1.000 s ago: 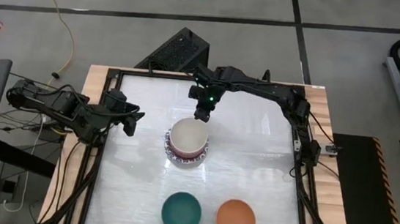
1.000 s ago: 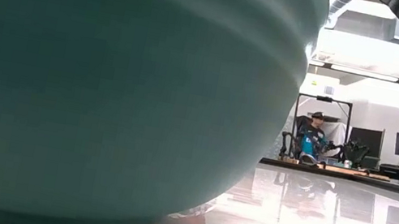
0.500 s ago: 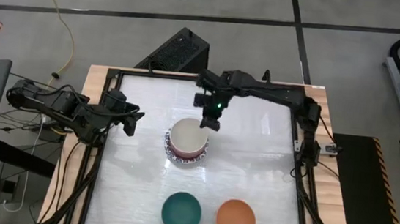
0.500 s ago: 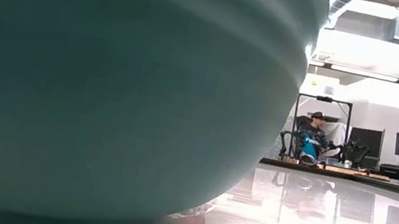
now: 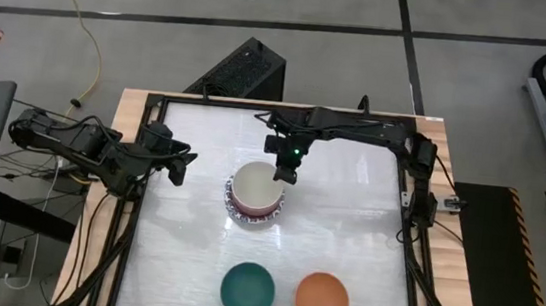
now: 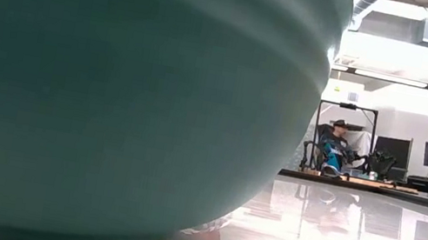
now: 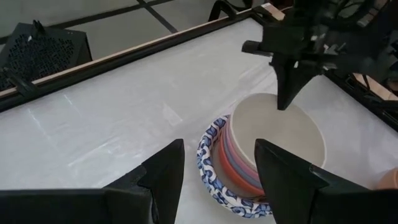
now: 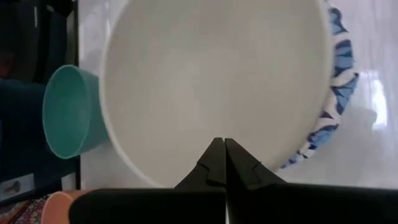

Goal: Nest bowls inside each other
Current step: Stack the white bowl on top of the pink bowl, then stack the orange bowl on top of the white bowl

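Note:
Mid-table stands a stack of nested bowls (image 5: 256, 195): a white bowl with a blue-patterned rim (image 7: 214, 163) at the bottom, red and pink bowls (image 7: 231, 163) in it, and a cream bowl (image 7: 280, 134) on top. My right gripper (image 5: 284, 173) is shut, pointing steeply down over the cream bowl's far right rim (image 7: 292, 99). In the right wrist view its tips (image 8: 219, 144) show against the bowl's inside. My left gripper (image 5: 180, 168) waits open at the table's left edge, facing the stack. A green bowl (image 5: 247, 290) and an orange bowl (image 5: 322, 299) sit upright near the front edge. My right gripper's shut fingertips (image 7: 285, 104) stand at the cream bowl's far rim, coming from above and from the far side. Whether they touch the bowl or hover just over it, I cannot tell.
A black box (image 5: 242, 70) lies on the floor beyond the far edge. A dark frame (image 5: 154, 96) runs around the white tabletop. In the low view the green bowl (image 6: 114, 85) fills most of the picture, and a person (image 6: 333, 148) sits in the room behind.
My right gripper has moved toward the table's near edge and slightly down, from beyond the stack to over the cream bowl's far rim, and it has stayed shut. The bowls have not moved.

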You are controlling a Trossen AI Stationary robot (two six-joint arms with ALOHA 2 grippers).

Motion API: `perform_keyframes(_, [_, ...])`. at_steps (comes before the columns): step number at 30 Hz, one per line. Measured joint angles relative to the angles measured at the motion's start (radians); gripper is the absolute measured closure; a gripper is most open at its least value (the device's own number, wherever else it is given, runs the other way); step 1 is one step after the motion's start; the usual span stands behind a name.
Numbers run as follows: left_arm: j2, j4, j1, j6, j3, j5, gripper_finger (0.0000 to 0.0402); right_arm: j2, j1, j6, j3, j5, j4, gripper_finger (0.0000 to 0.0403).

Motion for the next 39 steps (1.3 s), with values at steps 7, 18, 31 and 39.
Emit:
perform_keyframes(7, [0.000,0.000,0.000,-0.002,0.000,0.000,0.0216,-0.061,0.000,0.033,0.000,0.001,0.007,0.0395])
perform_keyframes(18, [0.000,0.003,0.000,0.017,0.000,-0.020,0.0216,-0.333,0.139,0.053,0.002,0.266,-0.326,0.0392])
perform_keyframes(31, [0.000,0.004,0.000,-0.010,0.000,0.006,0.0216,-0.415,0.452,0.493,0.002,0.535,-0.595,0.0343])
perform_keyframes(39, [0.000,0.004,0.000,0.012,0.000,0.027,0.0216,-0.413,0.659,0.735,0.000,0.587,-0.603,0.0237])
